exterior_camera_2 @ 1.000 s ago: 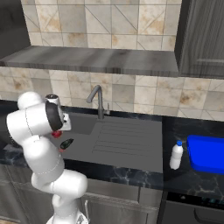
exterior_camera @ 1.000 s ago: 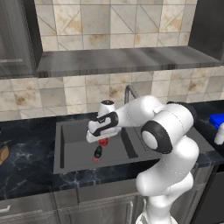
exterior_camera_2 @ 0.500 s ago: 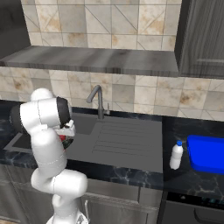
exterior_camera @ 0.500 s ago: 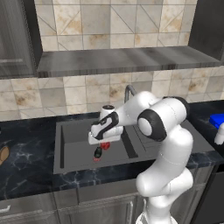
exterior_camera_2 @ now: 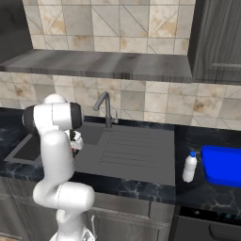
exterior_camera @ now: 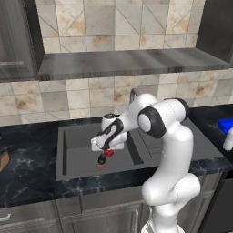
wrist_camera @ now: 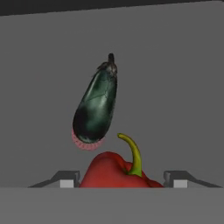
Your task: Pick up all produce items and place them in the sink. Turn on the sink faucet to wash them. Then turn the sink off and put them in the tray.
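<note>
In the hand view a bright red pepper (wrist_camera: 116, 173) with a yellow-green stem sits between my two fingertips, and my gripper (wrist_camera: 120, 179) is shut on it. Just beyond it a dark green-black eggplant (wrist_camera: 96, 107) lies on the floor of the sink (wrist_camera: 175, 87), partly over the red drain mark (wrist_camera: 85, 144). From the left base view my gripper (exterior_camera: 108, 151) hangs low inside the grey sink (exterior_camera: 77, 154) with the pepper (exterior_camera: 109, 154) in it, just above the eggplant (exterior_camera: 101, 159). The faucet (exterior_camera_2: 104, 106) stands behind the basin. The blue tray (exterior_camera_2: 223, 164) lies on the counter far right.
A small white bottle (exterior_camera_2: 189, 167) stands on the counter between the ribbed drainboard (exterior_camera_2: 132, 150) and the tray. A tan-brown oblong item (exterior_camera: 3, 160) lies on the dark counter at the far left. A grey shelf (exterior_camera: 127, 61) runs along the tiled wall above.
The arm's elbow and shoulder have swung over toward the faucet side, and the hand has sunk slightly deeper into the basin. The pepper is still between the fingers; the eggplant has not moved.
</note>
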